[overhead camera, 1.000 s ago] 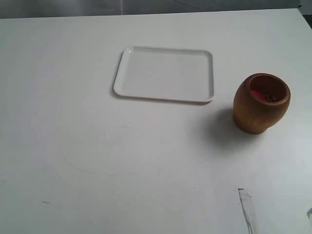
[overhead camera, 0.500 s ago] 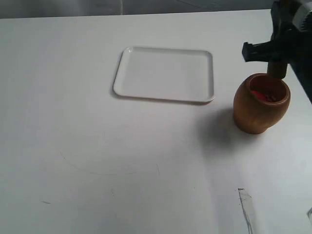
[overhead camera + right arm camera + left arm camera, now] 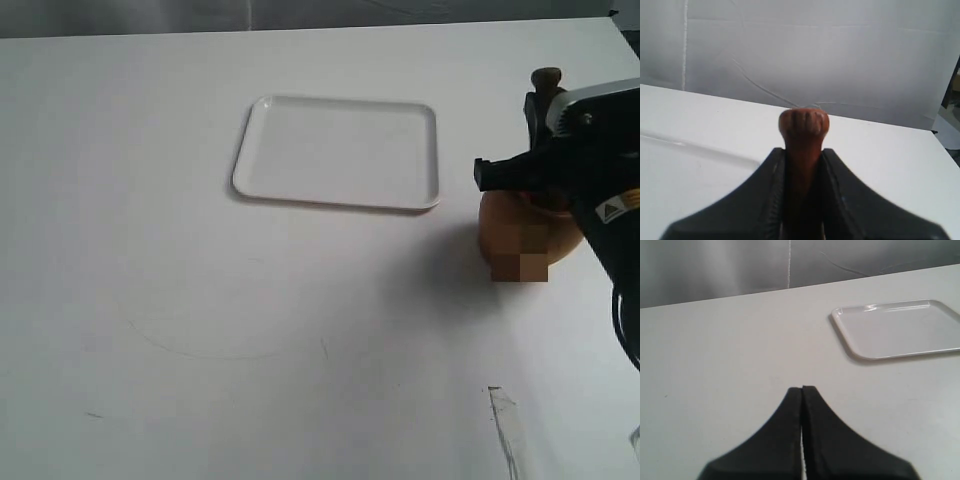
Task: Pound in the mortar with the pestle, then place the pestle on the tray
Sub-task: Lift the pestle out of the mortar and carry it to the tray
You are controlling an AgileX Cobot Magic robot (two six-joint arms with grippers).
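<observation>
The brown wooden mortar (image 3: pixel 518 243) stands on the white table to the right of the tray; its mouth is hidden by my right arm. My right gripper (image 3: pixel 545 112) is directly over it, shut on the neck of the reddish-brown pestle (image 3: pixel 546 79), whose small knob points up. In the right wrist view the knob of the pestle (image 3: pixel 803 123) sticks out past my right gripper (image 3: pixel 803 152). The white tray (image 3: pixel 340 152) lies with nothing on it at the table's middle back. My left gripper (image 3: pixel 802 389) is shut on nothing, with the tray (image 3: pixel 900 330) off to its side.
A strip of clear tape (image 3: pixel 505 422) is stuck to the table near the front right. The table's far edge (image 3: pixel 300 30) meets a grey backdrop. My left gripper does not show in the exterior view.
My right arm came into view from the right with the pestle and has dropped lower over the mortar, now covering its mouth. The tray and mortar have not moved.
</observation>
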